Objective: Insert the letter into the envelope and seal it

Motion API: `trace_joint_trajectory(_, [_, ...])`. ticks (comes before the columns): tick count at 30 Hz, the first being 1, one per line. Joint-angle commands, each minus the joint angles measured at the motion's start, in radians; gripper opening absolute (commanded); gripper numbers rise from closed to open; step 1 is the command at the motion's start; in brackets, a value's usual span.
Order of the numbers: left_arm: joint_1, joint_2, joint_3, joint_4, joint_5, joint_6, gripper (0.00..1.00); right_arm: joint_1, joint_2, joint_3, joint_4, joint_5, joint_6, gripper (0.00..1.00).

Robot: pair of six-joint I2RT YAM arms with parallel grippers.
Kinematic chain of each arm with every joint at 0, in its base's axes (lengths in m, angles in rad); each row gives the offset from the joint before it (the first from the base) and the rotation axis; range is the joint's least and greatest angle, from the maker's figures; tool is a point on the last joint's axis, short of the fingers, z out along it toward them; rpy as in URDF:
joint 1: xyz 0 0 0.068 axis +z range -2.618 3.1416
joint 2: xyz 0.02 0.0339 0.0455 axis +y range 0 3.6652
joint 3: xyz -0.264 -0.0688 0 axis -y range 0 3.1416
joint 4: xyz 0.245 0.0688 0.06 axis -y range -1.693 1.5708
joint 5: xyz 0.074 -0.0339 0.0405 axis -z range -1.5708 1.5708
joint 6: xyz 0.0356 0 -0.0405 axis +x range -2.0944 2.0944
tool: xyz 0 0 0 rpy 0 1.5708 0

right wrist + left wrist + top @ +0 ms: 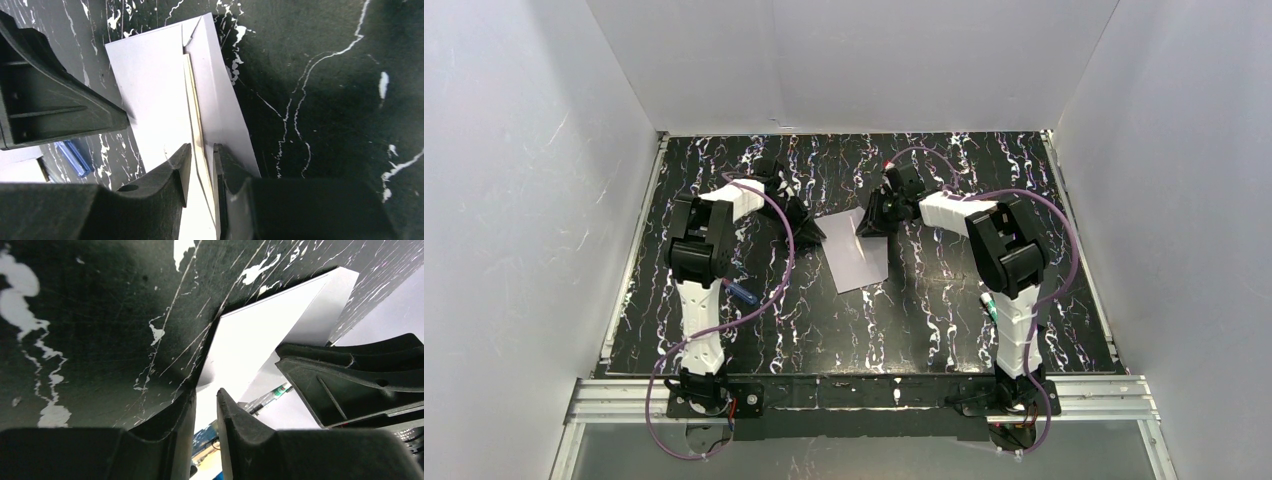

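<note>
The pale lavender envelope (862, 262) lies mid-table between my two grippers. In the right wrist view its body (150, 85) is on the left and its flap strip (220, 100) on the right. Only a thin cream edge of the letter (191, 100) shows along the mouth between them. My right gripper (201, 148) straddles that edge, jaws a narrow gap apart, and sits at the envelope's far right corner (871, 225). My left gripper (205, 394) is at the far left corner (812, 235). Its jaws are also a narrow gap apart, and the envelope's corner (250, 335) runs into the gap.
A blue pen-like object (744, 293) lies on the black marbled table (924, 330) beside the left arm, and it also shows in the right wrist view (75, 157). A green-tipped marker (990, 305) lies by the right arm. White walls enclose the table on three sides.
</note>
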Motion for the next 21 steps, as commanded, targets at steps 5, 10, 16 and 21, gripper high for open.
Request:
trace_joint_trajectory(5, [-0.020,0.072,-0.022,-0.022,-0.011,-0.026,0.18,0.019,0.051,0.010,0.057,-0.074,0.053,0.31])
trace_joint_trajectory(10, [-0.020,0.071,-0.010,-0.019,-0.016,-0.032,0.17,0.027,0.033,-0.024,0.095,-0.063,0.098,0.29])
trace_joint_trajectory(16, [-0.016,0.035,0.009,-0.026,-0.047,-0.003,0.20,0.024,-0.039,-0.020,0.062,0.034,0.079,0.35])
trace_joint_trajectory(21, [-0.010,-0.057,0.043,-0.089,-0.126,0.099,0.28,0.010,-0.146,-0.003,0.077,0.058,0.021,0.46])
